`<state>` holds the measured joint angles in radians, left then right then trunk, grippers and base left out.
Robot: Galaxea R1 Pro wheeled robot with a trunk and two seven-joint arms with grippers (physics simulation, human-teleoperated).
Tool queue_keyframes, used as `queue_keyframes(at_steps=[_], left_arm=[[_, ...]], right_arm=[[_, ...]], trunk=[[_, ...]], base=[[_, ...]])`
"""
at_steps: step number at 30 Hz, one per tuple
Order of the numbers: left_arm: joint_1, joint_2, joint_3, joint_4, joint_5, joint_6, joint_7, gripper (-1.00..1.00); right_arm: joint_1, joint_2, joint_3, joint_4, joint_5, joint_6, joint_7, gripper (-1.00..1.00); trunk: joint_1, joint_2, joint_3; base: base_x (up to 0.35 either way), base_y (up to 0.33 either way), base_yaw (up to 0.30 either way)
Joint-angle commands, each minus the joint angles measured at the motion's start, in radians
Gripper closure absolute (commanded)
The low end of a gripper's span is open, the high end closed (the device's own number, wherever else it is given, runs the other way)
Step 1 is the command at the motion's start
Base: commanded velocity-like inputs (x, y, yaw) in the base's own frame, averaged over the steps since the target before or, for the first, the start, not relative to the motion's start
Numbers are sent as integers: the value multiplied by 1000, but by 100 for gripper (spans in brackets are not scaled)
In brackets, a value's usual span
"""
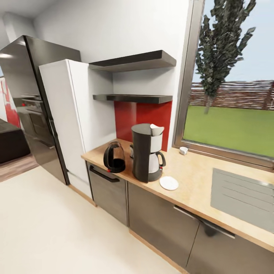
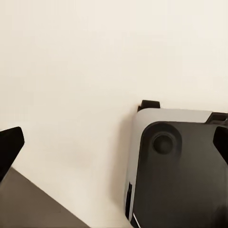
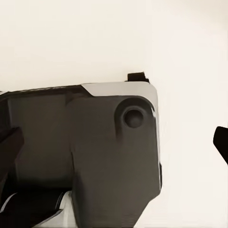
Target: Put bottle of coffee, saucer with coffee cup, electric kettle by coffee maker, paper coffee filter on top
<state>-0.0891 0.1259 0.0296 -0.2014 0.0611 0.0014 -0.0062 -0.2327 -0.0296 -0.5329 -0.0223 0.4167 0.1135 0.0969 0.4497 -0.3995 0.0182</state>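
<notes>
In the head view, the coffee maker (image 1: 147,152) stood mid-frame on the kitchen countertop (image 1: 198,179), a paper filter (image 1: 156,129) on its top. The electric kettle (image 1: 114,157) sat just left of it, the saucer (image 1: 169,183) lower right of it, and the coffee cup (image 1: 183,150) further right by the window (image 1: 232,87). Both wrist views looked down over the robot's base (image 3: 95,156) and pale floor (image 2: 71,71); left fingers (image 2: 10,145) and right fingers (image 3: 221,140) were spread wide apart, holding nothing.
</notes>
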Motion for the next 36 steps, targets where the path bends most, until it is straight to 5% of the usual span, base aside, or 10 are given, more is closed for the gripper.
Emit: queue_keyframes(at_steps=[1,11,36], left_arm=[[0,0,3,-1,6,0,-1,-100],[0,0,3,-1,6,0,0,-100],[2,1,-10,7,-7,2,-1,-100]], right_arm=[[12,-1,-9,-2,10,-10,6,-100],[19,2,-9,-2,13,-20,129,-100],[21,9,-10,-4,5,-77,133,-100]], trunk=[[0,-1,0],[0,-1,0],[0,-1,0]], base=[[0,299,-268],[0,164,-268],[0,2,-268]])
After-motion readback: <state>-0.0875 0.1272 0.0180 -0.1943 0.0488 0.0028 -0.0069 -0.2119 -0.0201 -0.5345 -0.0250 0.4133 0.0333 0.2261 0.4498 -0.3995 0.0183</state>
